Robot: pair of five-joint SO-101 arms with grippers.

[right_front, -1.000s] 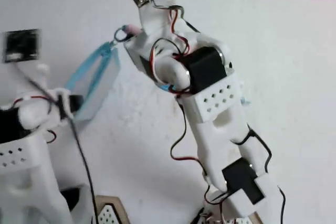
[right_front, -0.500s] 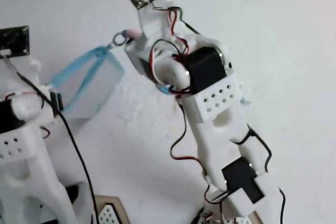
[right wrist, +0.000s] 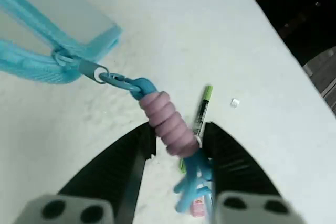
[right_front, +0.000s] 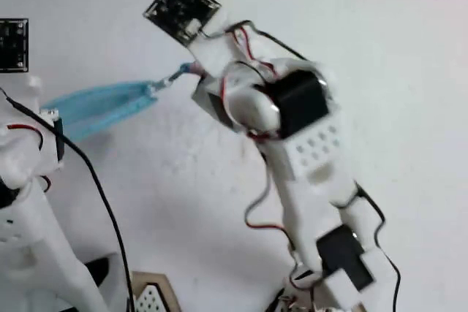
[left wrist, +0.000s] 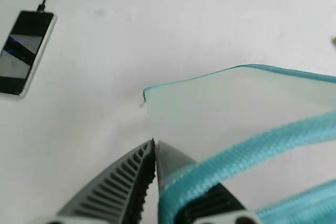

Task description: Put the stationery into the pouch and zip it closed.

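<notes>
The pouch (right_front: 95, 104), clear with a light blue zip band, lies stretched out at the left of the high view on the white surface (right_front: 395, 71). It runs from the left arm at the frame's left edge up towards the right arm in the middle.

In the left wrist view the left gripper (left wrist: 154, 153) has its jaws closed on the pouch's edge, next to the blue zip band and below one clear corner. A phone (left wrist: 26, 51) lies flat at the upper left of that frame, well apart from the pouch.

In the right wrist view a pink coiled charm (right wrist: 160, 109) hangs from the zip pull by a blue clip (right wrist: 128, 83). It runs down between the jaws of the right gripper (right wrist: 179, 127). The jaws stand apart on either side of it, and the charm's blue end lies against one of them. Whether they hold it cannot be told.

A green pen (right wrist: 202, 108) lies on the surface behind the charm, outside the pouch.
</notes>
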